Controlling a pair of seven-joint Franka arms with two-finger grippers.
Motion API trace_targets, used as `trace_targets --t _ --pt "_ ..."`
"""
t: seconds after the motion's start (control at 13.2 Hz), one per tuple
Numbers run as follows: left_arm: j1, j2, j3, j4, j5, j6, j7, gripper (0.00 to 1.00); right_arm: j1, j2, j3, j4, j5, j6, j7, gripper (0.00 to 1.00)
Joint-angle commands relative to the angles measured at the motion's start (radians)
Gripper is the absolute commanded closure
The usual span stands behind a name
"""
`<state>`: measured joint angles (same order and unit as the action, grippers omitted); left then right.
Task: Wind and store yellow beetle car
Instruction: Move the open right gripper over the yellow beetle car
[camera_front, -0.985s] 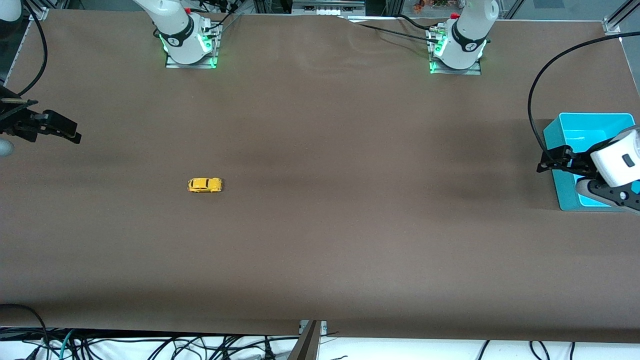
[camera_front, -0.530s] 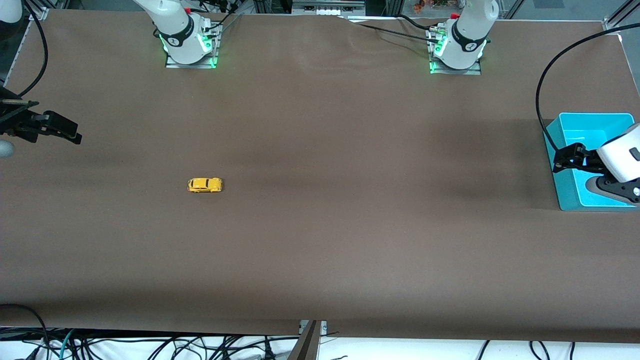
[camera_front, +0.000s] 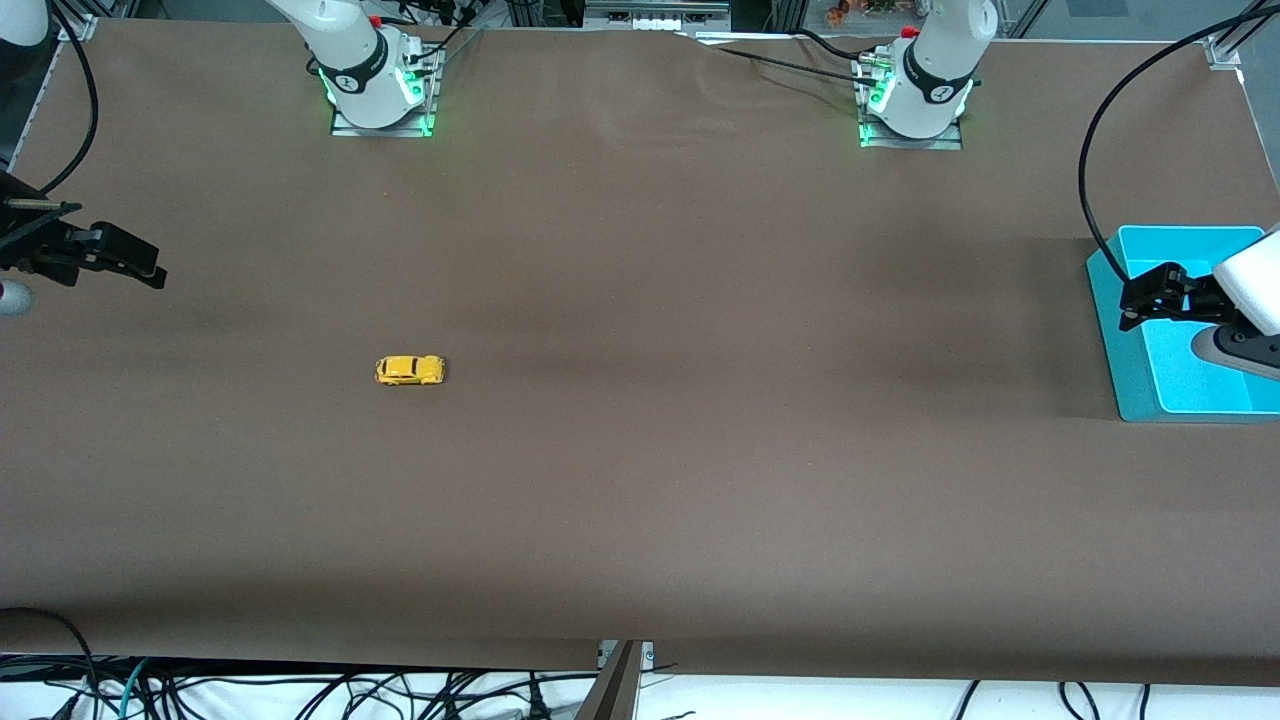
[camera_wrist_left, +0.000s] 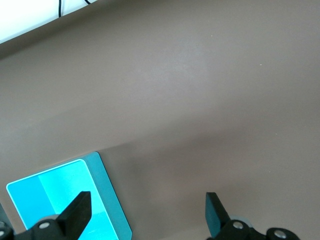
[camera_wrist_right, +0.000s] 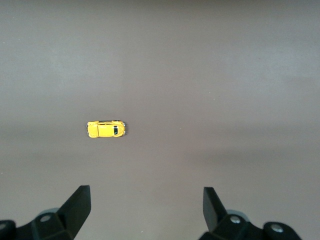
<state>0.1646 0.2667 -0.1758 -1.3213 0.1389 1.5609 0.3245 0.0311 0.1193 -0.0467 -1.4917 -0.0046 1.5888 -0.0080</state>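
The yellow beetle car (camera_front: 410, 370) sits on its wheels on the brown table, toward the right arm's end; it also shows in the right wrist view (camera_wrist_right: 105, 129). My right gripper (camera_front: 150, 272) is open and empty, up in the air over the table's edge at that end, well apart from the car. My left gripper (camera_front: 1135, 303) is open and empty, in the air over the rim of the turquoise bin (camera_front: 1135, 375) at the left arm's end. In the left wrist view the bin (camera_wrist_left: 105, 185) lies under one of the fingers (camera_wrist_left: 80, 207).
The brown table cover (camera_front: 640, 450) spreads wide between the car and the bin. The two arm bases (camera_front: 378, 85) (camera_front: 915, 95) stand along the table's edge farthest from the front camera. Cables hang below the near edge.
My left gripper has drawn back toward the left arm's end, still over the bin, and risen a little. The right gripper and the car have not moved.
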Motion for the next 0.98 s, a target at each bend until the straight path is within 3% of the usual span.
trace_targets --t 0.0,0.15,0.3,0.91 --pt "0.000 -0.065 0.006 -0.073 -0.016 0.008 -0.009 0.00 0.039 -0.001 0.015 0.002 0.000 -0.004 0.006 0.01" --pt "-0.035 -0.180 0.036 -0.192 -0.019 0.025 -0.027 0.00 0.078 0.011 0.015 0.002 0.002 -0.007 0.003 0.01" --pt "-0.133 -0.216 0.146 -0.225 -0.033 0.025 -0.071 0.00 0.117 0.019 0.016 -0.004 0.006 -0.029 0.006 0.01" --pt "-0.125 -0.224 0.157 -0.242 -0.058 0.028 -0.078 0.00 0.259 0.026 0.016 -0.002 0.002 -0.070 -0.007 0.01"
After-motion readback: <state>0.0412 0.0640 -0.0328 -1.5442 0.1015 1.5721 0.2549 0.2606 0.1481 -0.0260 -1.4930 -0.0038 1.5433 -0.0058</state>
